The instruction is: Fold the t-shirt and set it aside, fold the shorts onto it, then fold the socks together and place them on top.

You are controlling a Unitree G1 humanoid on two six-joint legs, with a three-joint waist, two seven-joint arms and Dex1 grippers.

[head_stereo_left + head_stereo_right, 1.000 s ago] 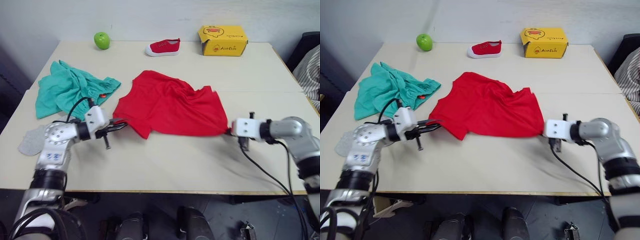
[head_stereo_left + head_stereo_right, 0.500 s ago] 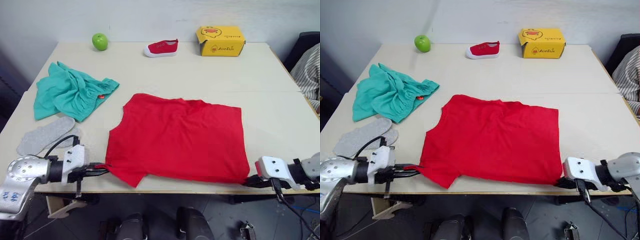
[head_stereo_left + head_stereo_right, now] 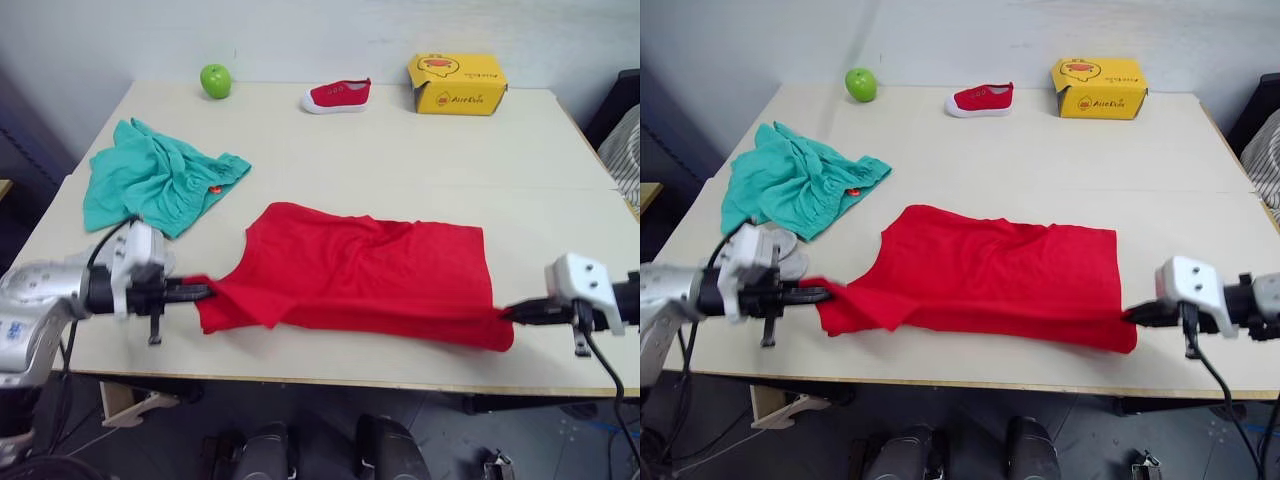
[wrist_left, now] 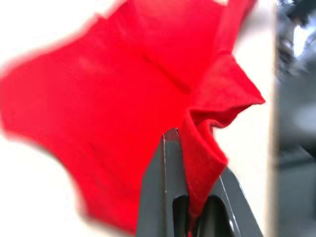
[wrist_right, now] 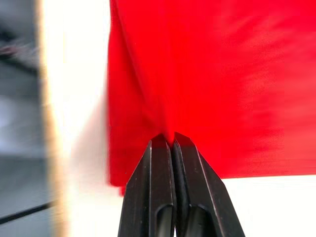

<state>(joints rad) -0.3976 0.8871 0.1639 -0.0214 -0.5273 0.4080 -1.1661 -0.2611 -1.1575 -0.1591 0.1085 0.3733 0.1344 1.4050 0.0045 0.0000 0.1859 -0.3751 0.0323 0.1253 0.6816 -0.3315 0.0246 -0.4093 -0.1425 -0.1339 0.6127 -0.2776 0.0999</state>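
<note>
**T-shirt fold in hand: both corners gripped**

The plain bright red cloth t-shirt [image 3: 360,275] lies stretched across the near middle of the pale worktop [image 3: 400,150]. The left claw [image 3: 200,292] pinches its near-left corner; the right claw [image 3: 512,313] is closed on its near-right corner. Both forearms reach inward, low and level. Judgement: first fold under way; next, both corners should travel far together. The teal-green shorts [image 3: 155,185] wait far left.

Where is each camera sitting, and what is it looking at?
Left eye view, right eye view: on the head, looking down at the beige table; both arms show.
Left wrist view: on the left wrist; left claw pinches the bright red cloth t-shirt.
Right wrist view: on the right wrist; right claw pinches it too.
All share the t-shirt.
</note>
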